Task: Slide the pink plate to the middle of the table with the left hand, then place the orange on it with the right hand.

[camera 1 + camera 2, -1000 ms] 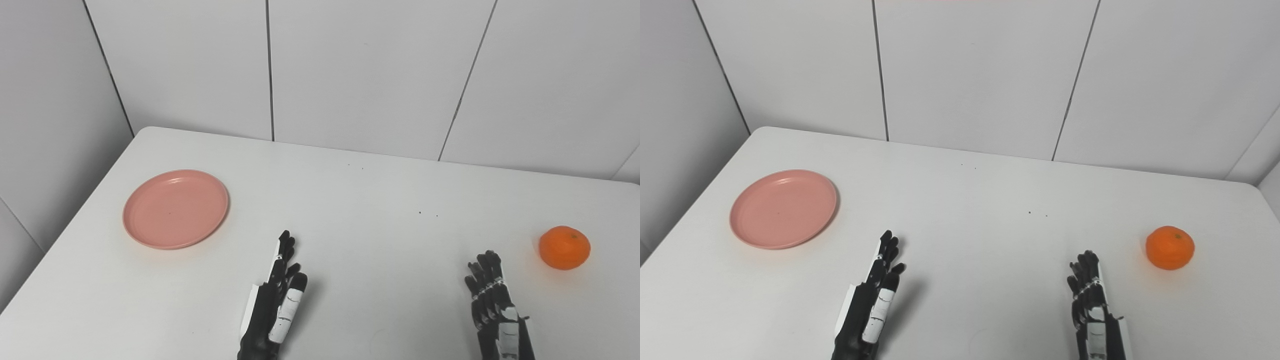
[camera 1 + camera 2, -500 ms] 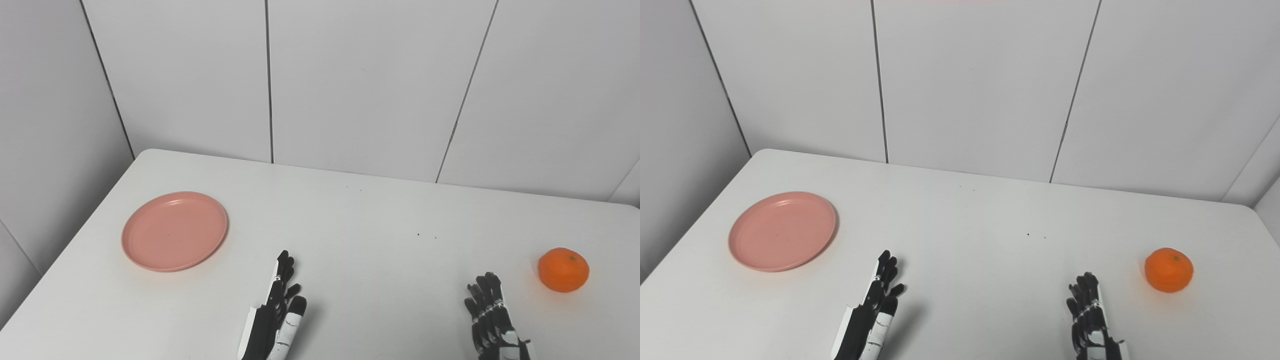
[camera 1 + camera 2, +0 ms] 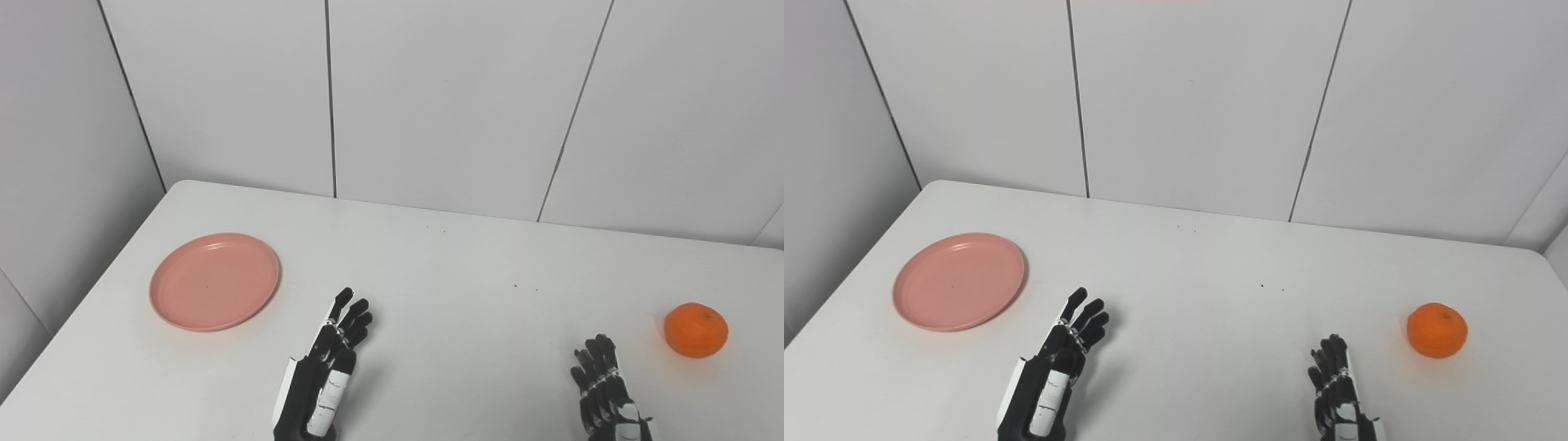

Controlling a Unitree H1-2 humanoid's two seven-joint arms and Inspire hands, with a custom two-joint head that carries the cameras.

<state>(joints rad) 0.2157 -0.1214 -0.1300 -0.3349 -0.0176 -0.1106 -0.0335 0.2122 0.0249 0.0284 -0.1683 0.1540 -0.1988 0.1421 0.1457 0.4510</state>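
Right now the pink plate [image 3: 214, 281] sits flat on the left part of the white counter [image 3: 441, 257], empty and well short of the middle. Up and to the left of the left robot hand [image 3: 324, 373] is where it lies, near but apart, so that hand is plainly the closer one; it holds nothing, fingers spread and pointing up the counter, tilted a little rightward. To slide the plate it would probably need to swing left, past the rim, and push rightward. Bare counter lies between them and across the middle, apart from a few dark specks [image 3: 525, 286]. Further right, the right robot hand [image 3: 603, 392] waits low, empty, fingers loosely apart. Just beyond it, up and to the right, rests the orange [image 3: 696, 329], untouched.
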